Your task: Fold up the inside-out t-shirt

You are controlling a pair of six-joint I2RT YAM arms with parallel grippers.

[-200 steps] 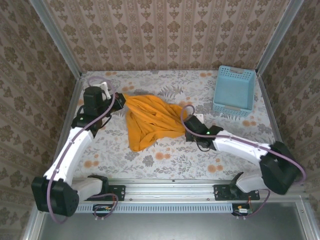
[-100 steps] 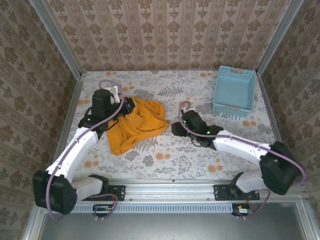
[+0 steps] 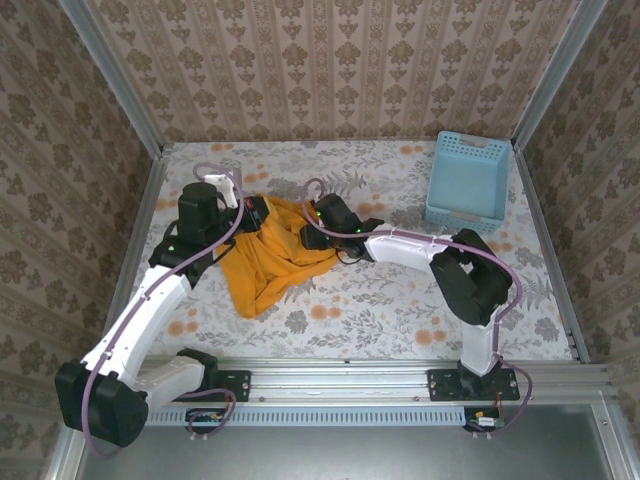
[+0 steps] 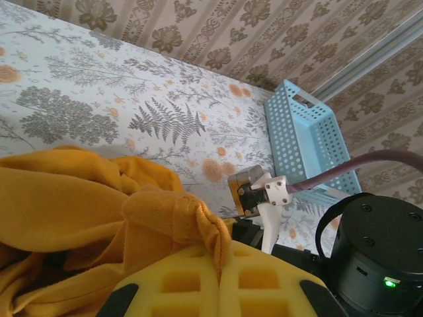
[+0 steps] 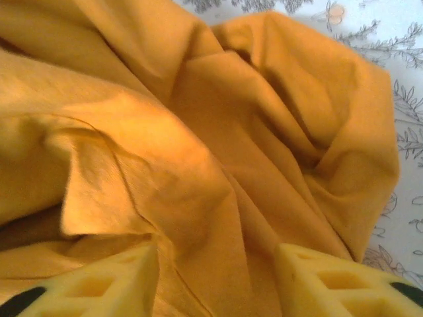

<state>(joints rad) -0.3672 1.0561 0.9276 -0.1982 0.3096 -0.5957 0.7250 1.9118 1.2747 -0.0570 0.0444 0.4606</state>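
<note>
Under both arms, the wide flower-printed tabletop [image 3: 400, 310] carries everything. Next down in size, the plain orange-yellow cloth t-shirt [image 3: 268, 262], bunched and wrinkled, lies right between the two grippers and trails back toward the left one's base. The light blue plastic lattice basket [image 3: 468, 180] sits well off to the right gripper's far side (upright, apart from the cloth). Left gripper [image 3: 260, 213]: clamped tight, a ridge of shirt pinched between its yellow pads [image 4: 172, 284]. Right gripper [image 3: 310, 236]: fingers [image 5: 112, 277] parted, shirt folds lying in the gap, nothing squeezed.

White arms [image 3: 140, 315] with black joints [image 3: 200, 212], purple cables [image 4: 350, 173], yellow pads [image 5: 99, 284].
</note>
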